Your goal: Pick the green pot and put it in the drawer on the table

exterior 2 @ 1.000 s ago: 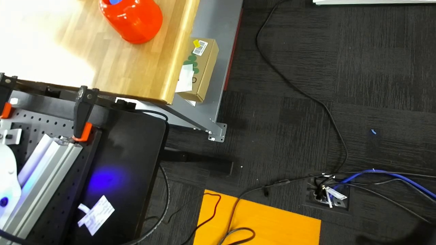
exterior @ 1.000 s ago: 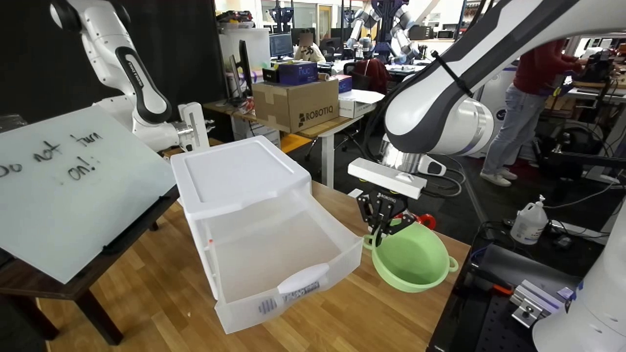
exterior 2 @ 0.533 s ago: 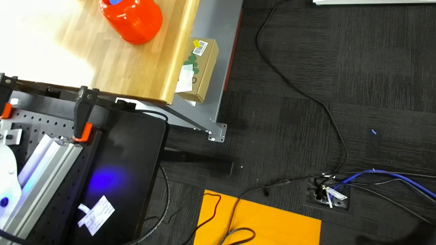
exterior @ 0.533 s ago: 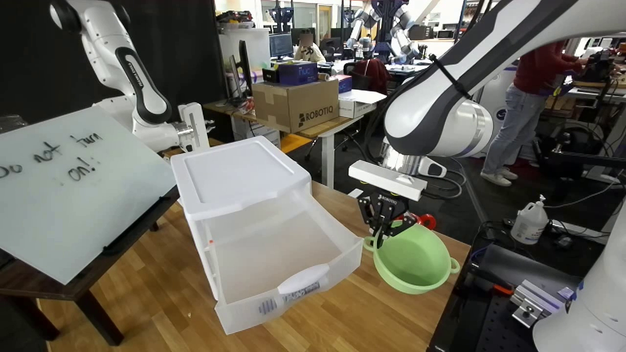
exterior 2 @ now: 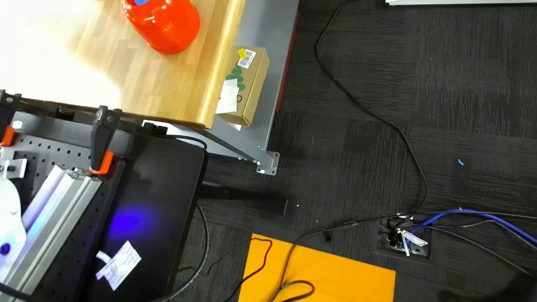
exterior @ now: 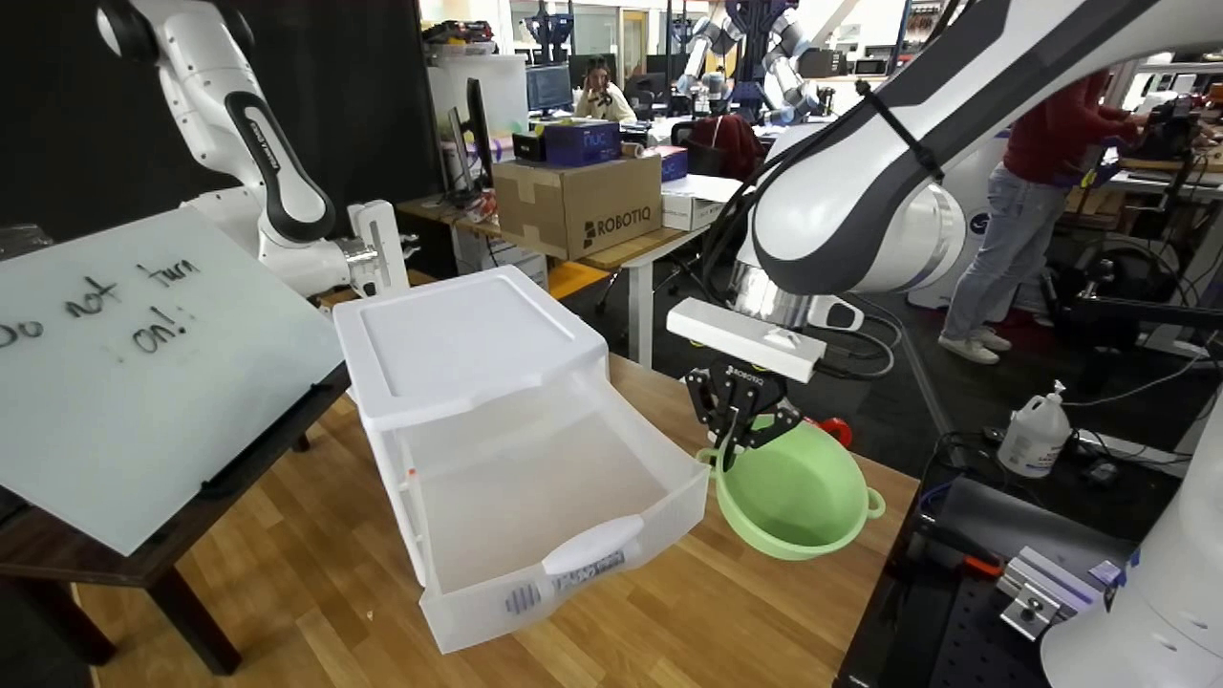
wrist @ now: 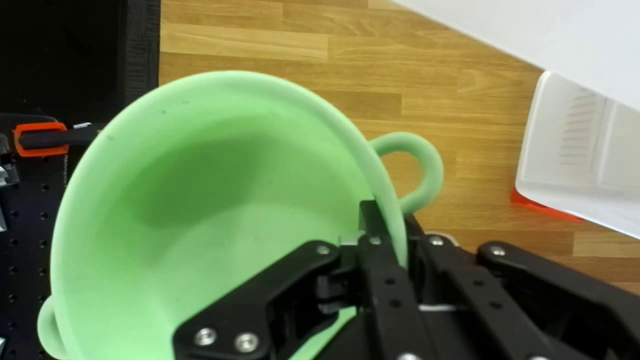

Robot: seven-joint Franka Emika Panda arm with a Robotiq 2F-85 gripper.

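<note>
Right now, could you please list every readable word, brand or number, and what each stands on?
"Do not turn on!": whiteboard, first letter at the picture's edge.
"ROBOTIQ": large cardboard box.
"ROBOTIQ": pincer.
"nuc": dark purple box.
Too small, blurred or covered: print on the drawer, pump bottle, background arm, paper tag, barcoded carton.

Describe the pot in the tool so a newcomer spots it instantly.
In an exterior view, find the open white drawer. To its right in the picture, the tool grips a round, two-handled pot by its rim. Its pale green colour sets it apart from the red thing partly hidden behind.
</note>
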